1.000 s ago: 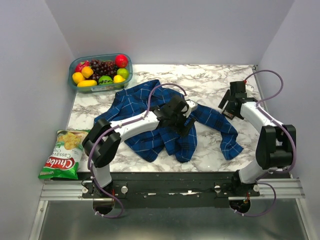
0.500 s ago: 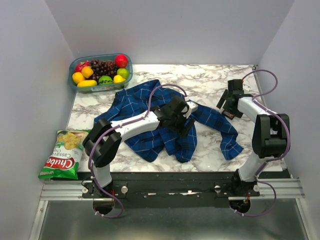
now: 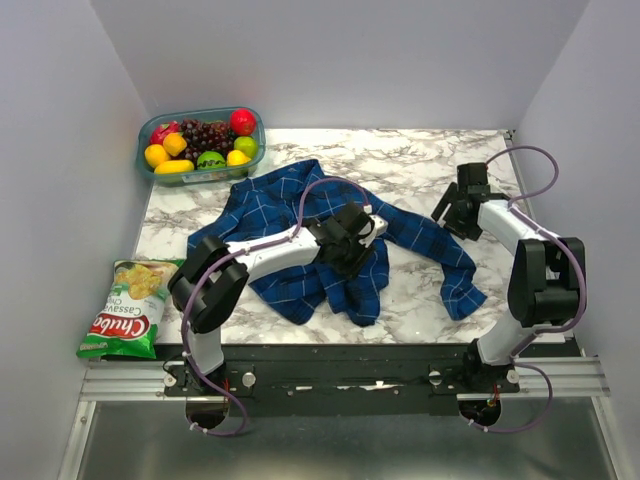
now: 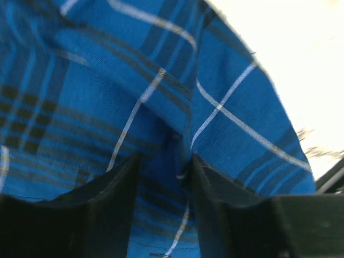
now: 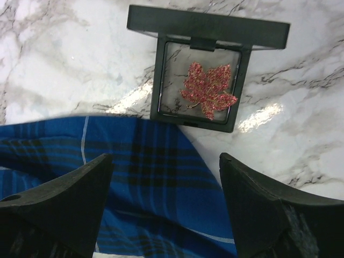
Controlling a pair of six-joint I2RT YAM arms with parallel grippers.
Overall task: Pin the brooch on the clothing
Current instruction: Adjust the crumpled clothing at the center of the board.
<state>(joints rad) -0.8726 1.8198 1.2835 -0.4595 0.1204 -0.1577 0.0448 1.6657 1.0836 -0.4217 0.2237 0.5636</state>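
Note:
The clothing [image 3: 270,205], a blue plaid shirt, lies crumpled across the middle of the marble table. My left gripper [image 3: 348,250] presses down into its middle. In the left wrist view the gripper [image 4: 164,161] is half closed, and a raised fold of the clothing [image 4: 226,91] stands between the fingers. The brooch [image 5: 208,88], a salmon-red leaf, rests inside an open black square case [image 5: 161,80] on the marble. My right gripper [image 5: 165,161] hangs wide open just short of the case, over an edge of the clothing [image 5: 156,177]. From above, that gripper [image 3: 452,212] sits at the shirt's right end.
A clear tub of fruit [image 3: 200,145] stands at the back left corner. A bag of chips [image 3: 125,310] lies off the table's left front edge. Bare marble [image 3: 420,160] shows behind the shirt. Walls close in on the sides and back.
My left gripper's jaws have narrowed around a fold of the shirt, and it has shifted slightly left, bunching the cloth. The right gripper has barely moved.

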